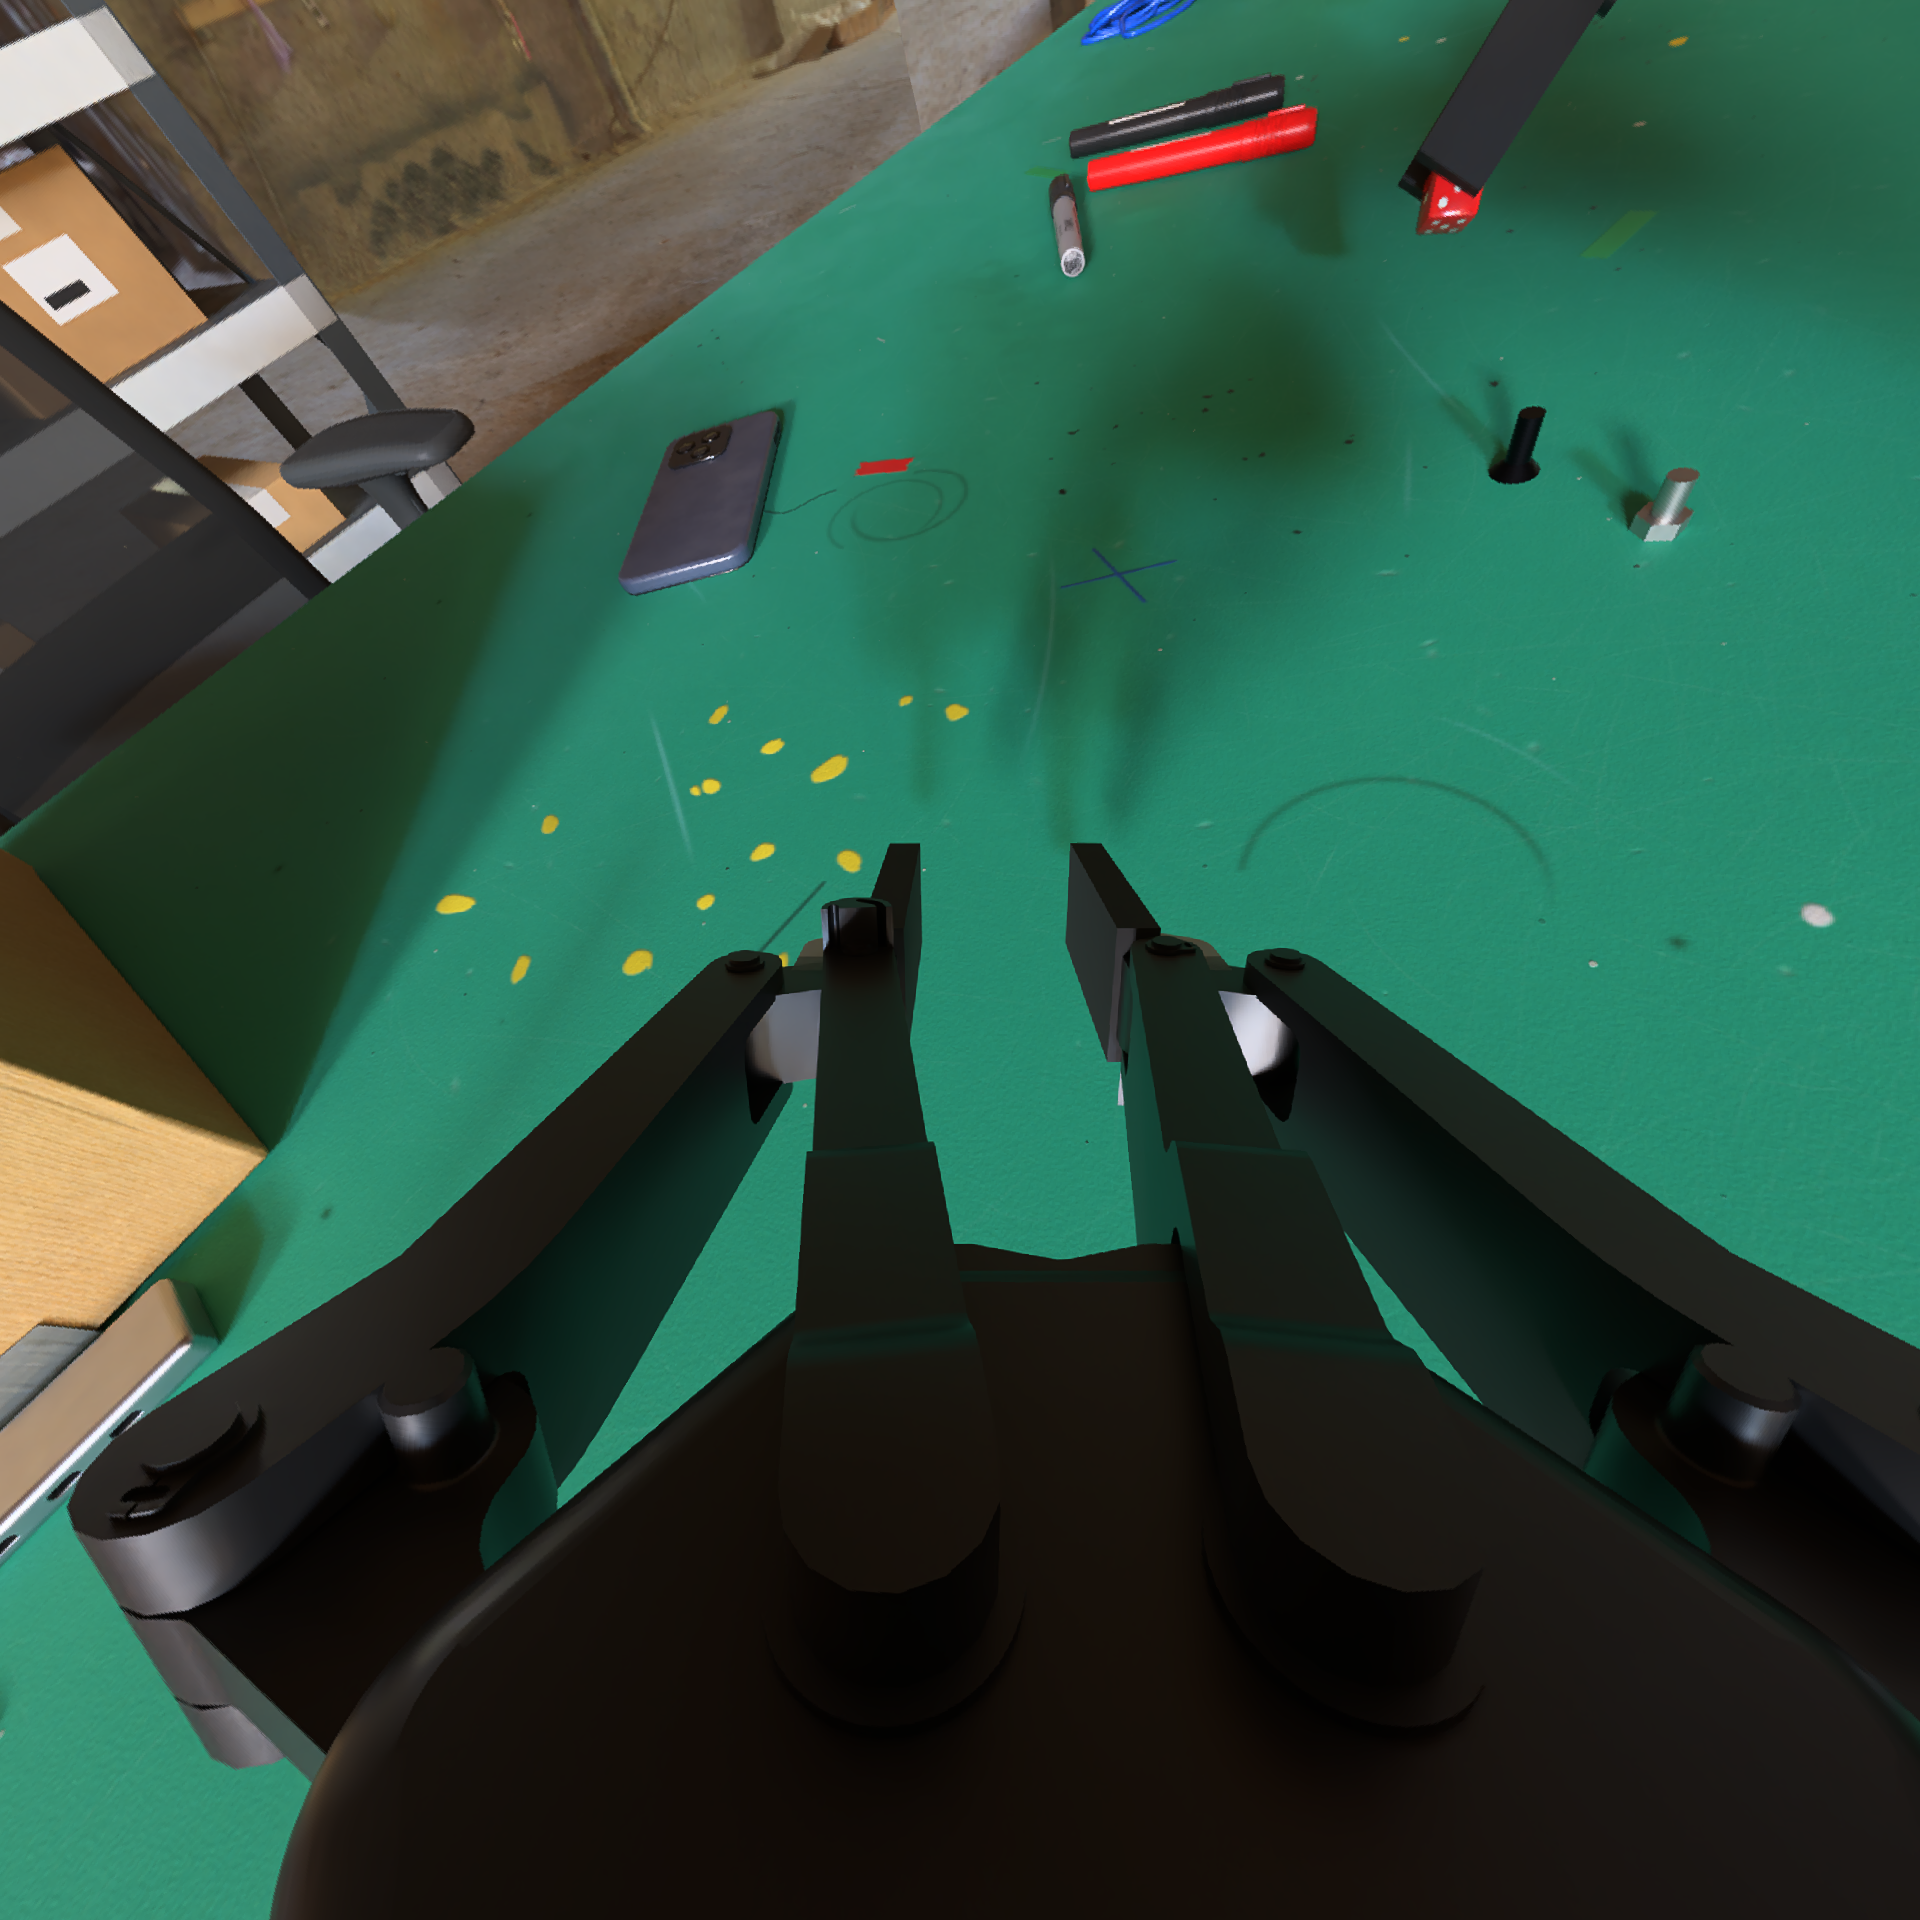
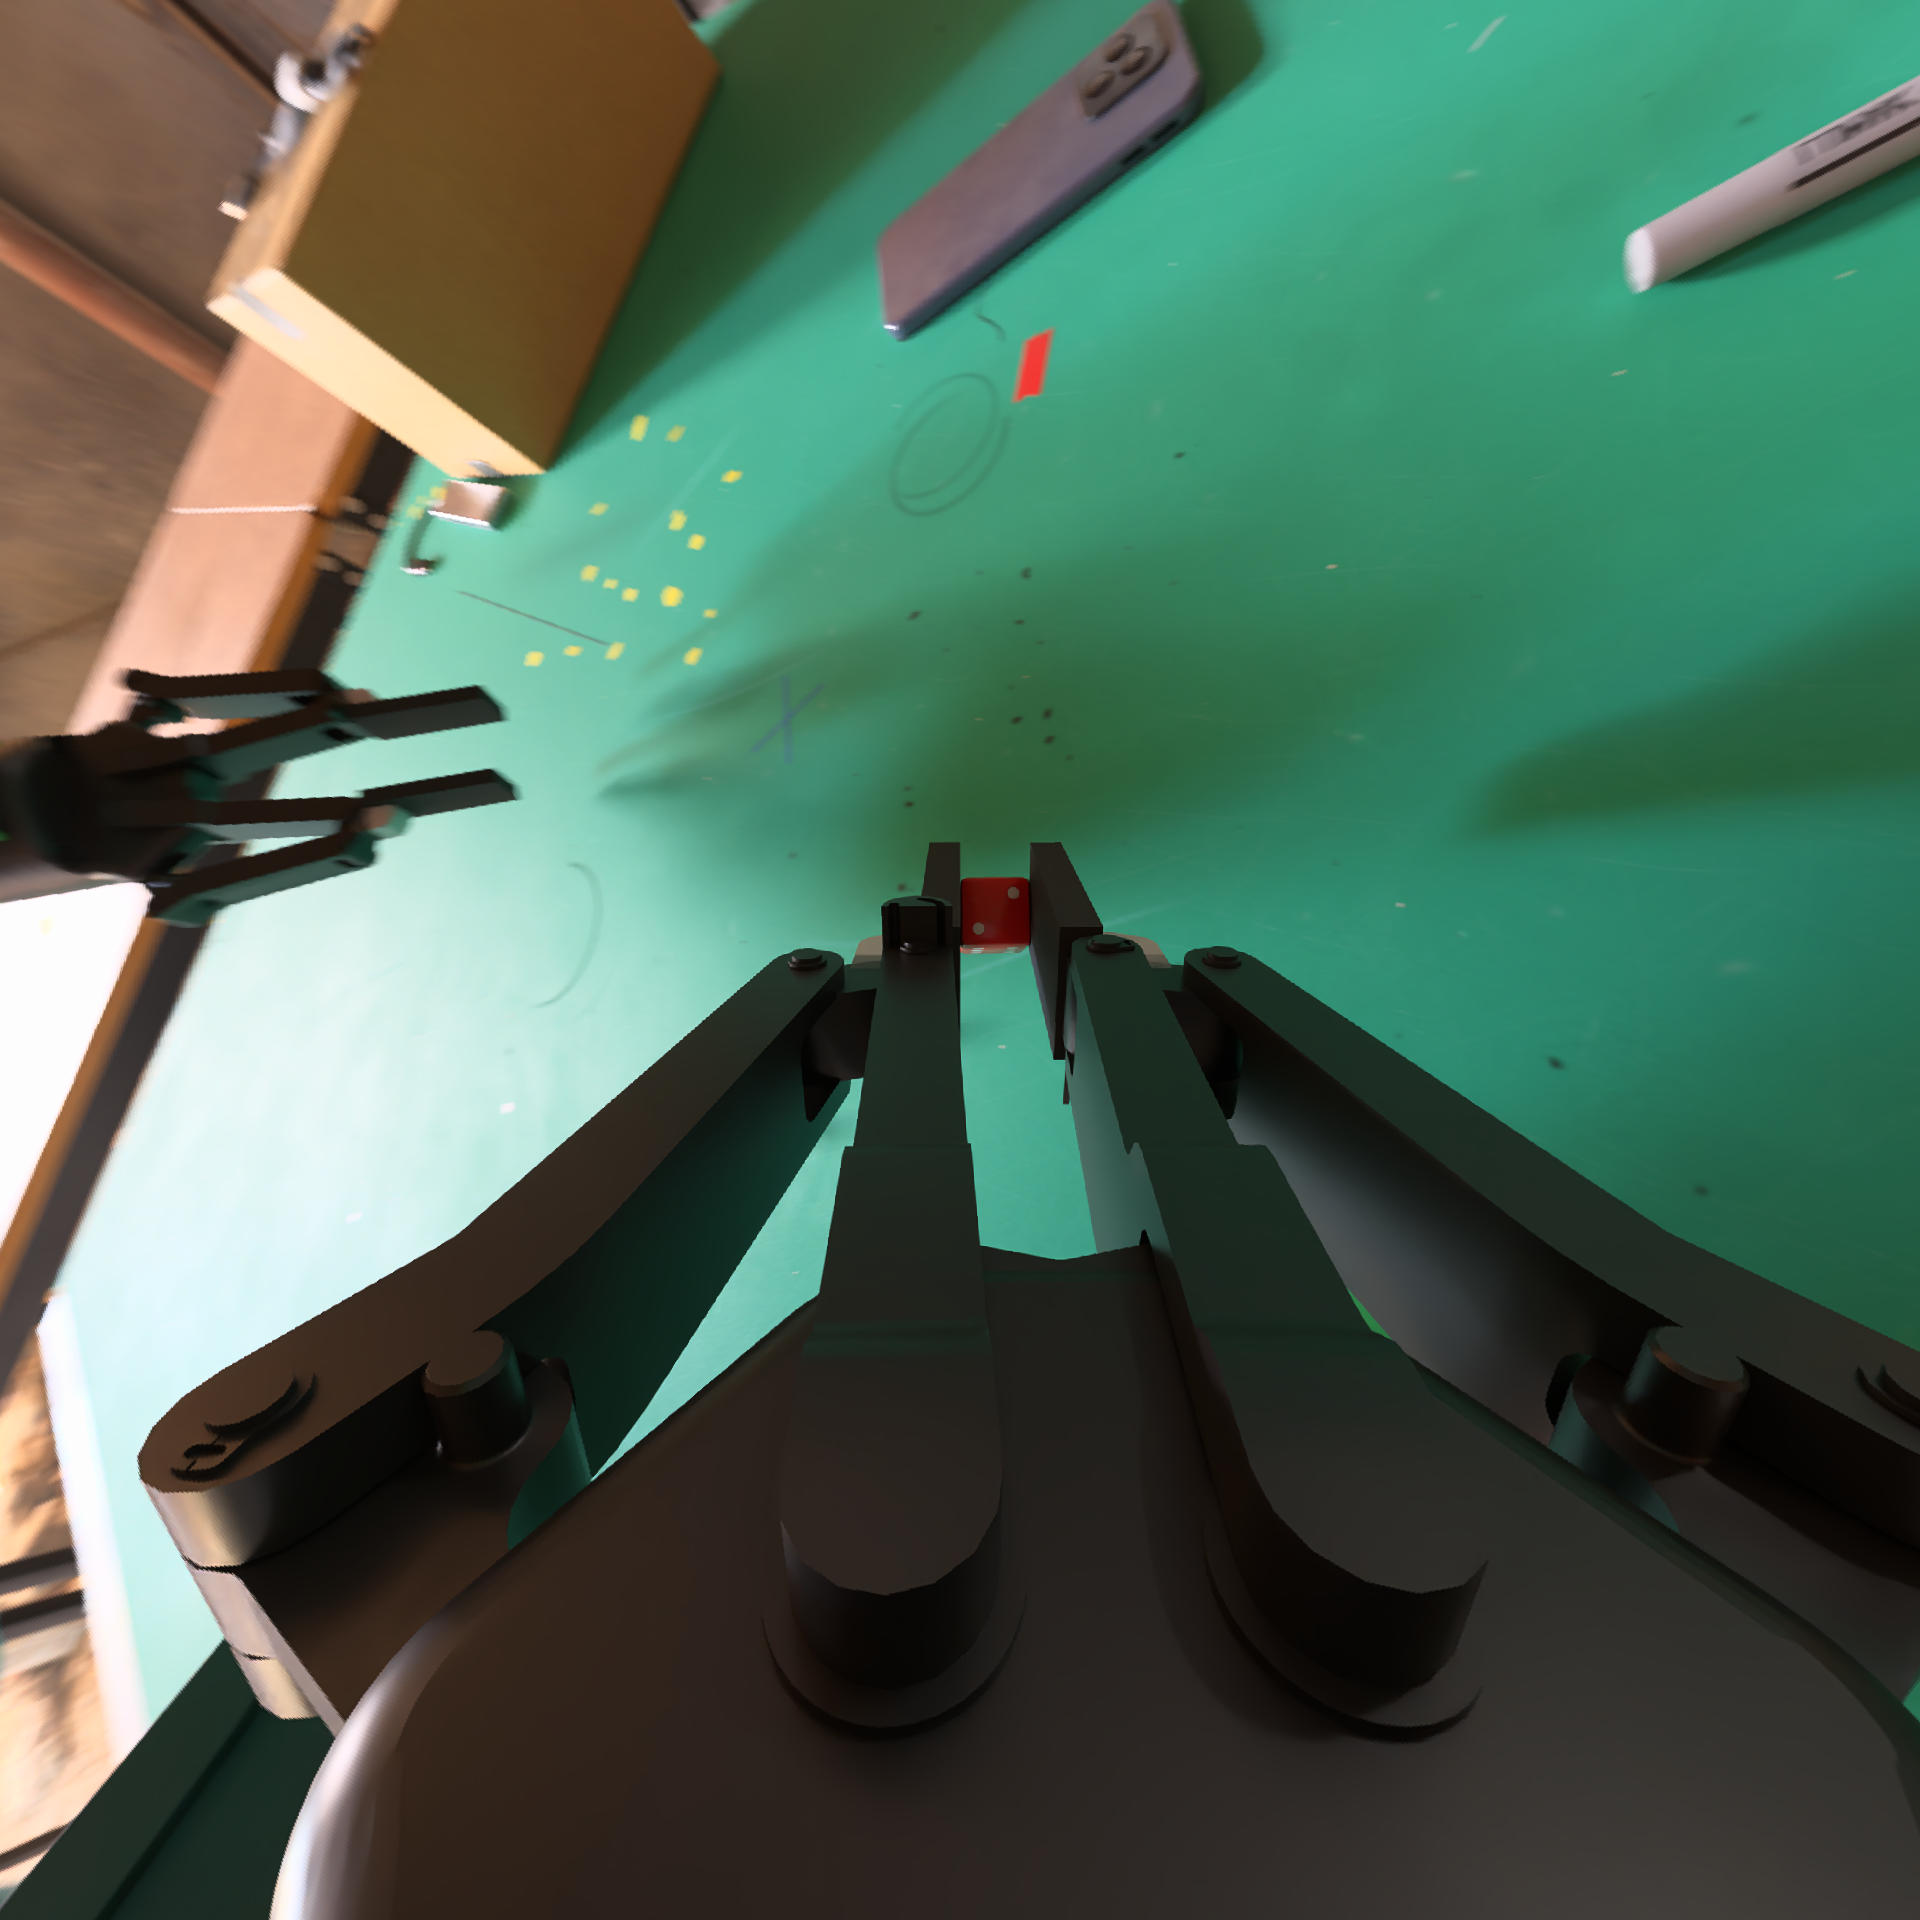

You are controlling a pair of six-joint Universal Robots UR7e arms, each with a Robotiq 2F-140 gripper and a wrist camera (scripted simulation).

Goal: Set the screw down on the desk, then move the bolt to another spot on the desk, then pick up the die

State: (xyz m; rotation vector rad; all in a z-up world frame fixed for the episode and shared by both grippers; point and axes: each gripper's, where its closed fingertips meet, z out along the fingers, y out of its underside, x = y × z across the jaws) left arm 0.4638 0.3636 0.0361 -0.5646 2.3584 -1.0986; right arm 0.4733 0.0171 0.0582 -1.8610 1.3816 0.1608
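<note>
Your left gripper [image 1: 994, 854] hangs over the green desk [image 1: 1351, 675], jaws apart, empty. Your right gripper [image 2: 994, 854] has clamped the red die [image 2: 993, 912] by two opposite flat faces, well above the desk. Judged small, rigid, light and smooth-faced: keep the pads centred on those faces.

Over the green table [image 1: 1351, 1039] the left tool [image 1: 994, 868] hangs spread and empty. Far off, the right tool [image 1: 1439, 192] grips a small red white-dotted die [image 1: 1446, 211], near a black screw [image 1: 1522, 445] and a silver bolt [image 1: 1668, 506].
</note>
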